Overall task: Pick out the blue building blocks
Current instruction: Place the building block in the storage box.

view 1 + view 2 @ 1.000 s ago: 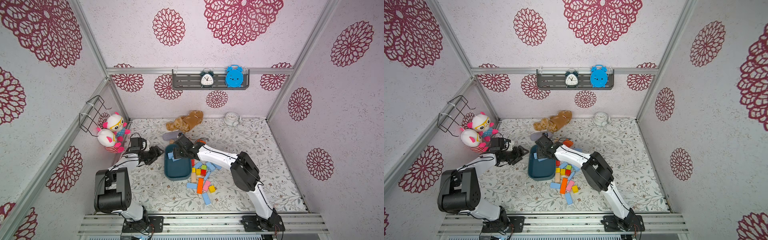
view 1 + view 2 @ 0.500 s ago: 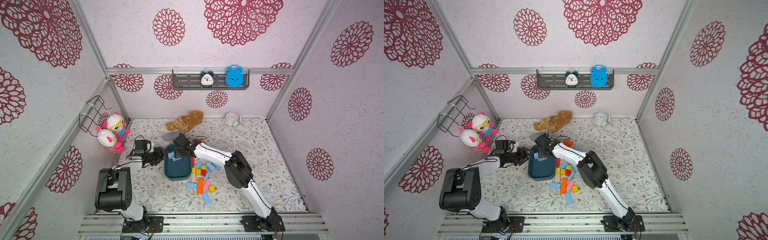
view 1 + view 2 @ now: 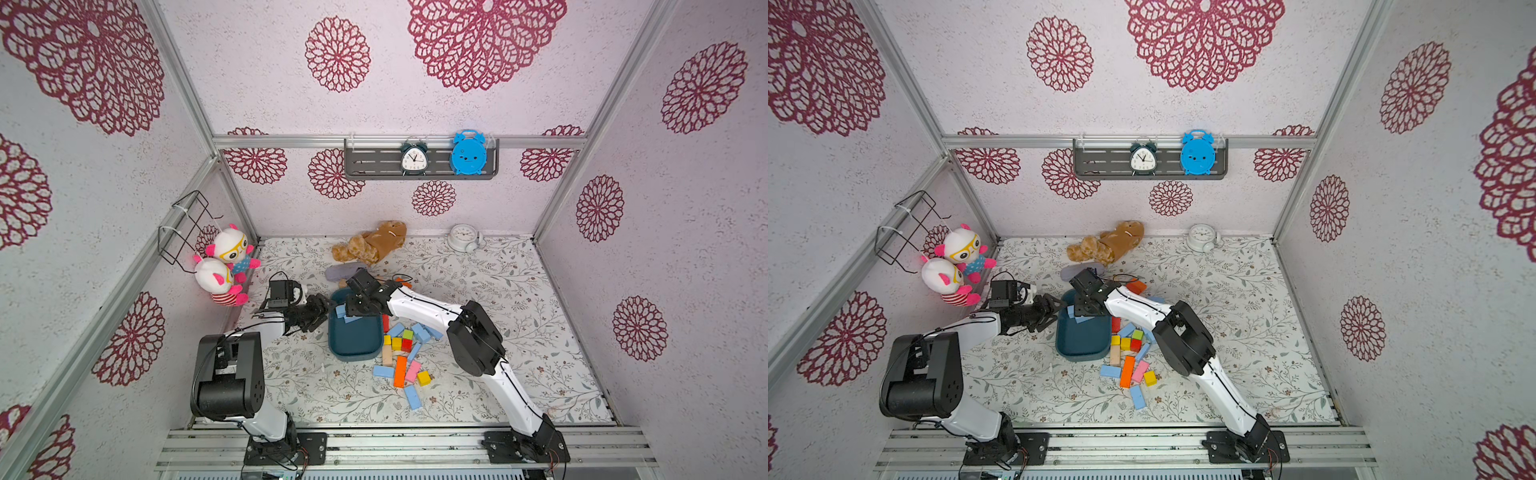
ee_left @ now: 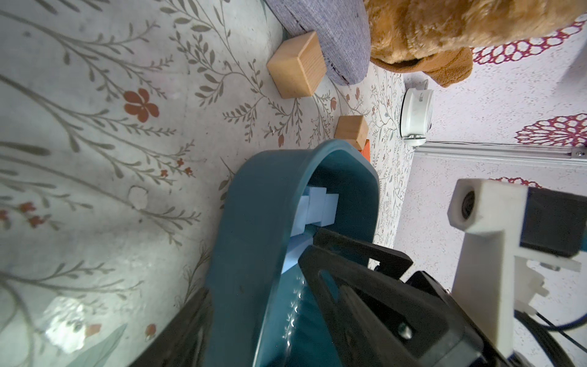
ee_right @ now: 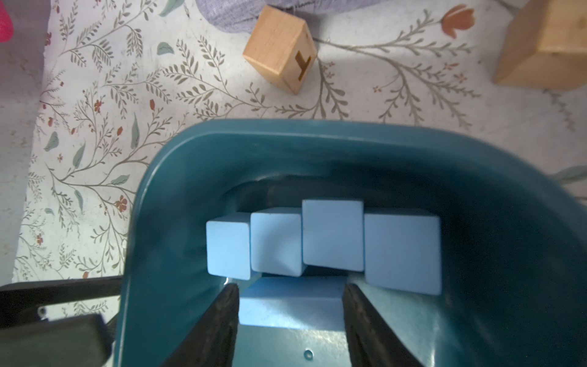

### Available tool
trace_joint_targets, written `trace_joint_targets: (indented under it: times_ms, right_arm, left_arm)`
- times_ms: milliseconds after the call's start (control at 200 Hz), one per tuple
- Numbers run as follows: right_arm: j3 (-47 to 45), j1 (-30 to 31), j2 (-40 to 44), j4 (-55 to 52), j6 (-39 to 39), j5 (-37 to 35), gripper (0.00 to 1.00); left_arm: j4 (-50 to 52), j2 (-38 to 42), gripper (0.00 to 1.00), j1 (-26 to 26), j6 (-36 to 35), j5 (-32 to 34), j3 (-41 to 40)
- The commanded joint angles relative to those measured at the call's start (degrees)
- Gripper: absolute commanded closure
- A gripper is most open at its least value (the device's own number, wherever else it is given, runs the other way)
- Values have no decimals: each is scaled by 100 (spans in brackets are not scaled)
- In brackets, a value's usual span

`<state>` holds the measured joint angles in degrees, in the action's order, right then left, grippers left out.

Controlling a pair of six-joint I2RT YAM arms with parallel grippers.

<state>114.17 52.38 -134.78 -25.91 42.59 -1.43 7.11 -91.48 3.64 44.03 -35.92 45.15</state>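
Along the tabletop's near edge, loose blue building blocks (image 3: pixel 412 397) lie beside an orange bar (image 3: pixel 400 371). More blue ones sit in the heap just beside the right wall of the tray (image 3: pixel 354 351). None of these is in the tray yet.

The change is on the tray's other side. The left gripper (image 3: pixel 322 311), already beside the tray a second ago, has moved slightly over the wall that faces the tabletop's left edge. Its jaws are partly open and straddle that wall, one inside and one outside. Whether they pinch it I cannot tell.

Farther on, at the tray's far end, the right gripper (image 5: pixel 290 287) has hardly shifted. Its jaws stand partly open on either side of a blue block (image 5: pixel 290 306) on the tray floor, close against it. I cannot tell whether they clamp it. Just beyond, a row of four blue cubes (image 5: pixel 332 235) lies near the far wall.

My guess is that the left arm is bracing the tray while the right one works inside it. The sorting looks partway done.
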Motion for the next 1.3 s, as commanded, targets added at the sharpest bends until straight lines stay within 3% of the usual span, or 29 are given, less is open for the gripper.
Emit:
trace_joint_targets:
  times_ms: [0,395,775,1296]
  right_arm:
    - [-24,-51,-57,116,173,156,44]
    - [-203,-18,220,-71,237,-320,39]
    - [-331,19,179,601,463,307,42]
    - [-817,49,731,967,502,187,41]
  left_arm:
    - [-142,-54,34,-6,-26,38,2]
    - [-131,-62,34,-12,-26,24,7]
    - [8,-55,34,-15,-95,33,78]
    - [239,78,32,-12,-333,135,247]
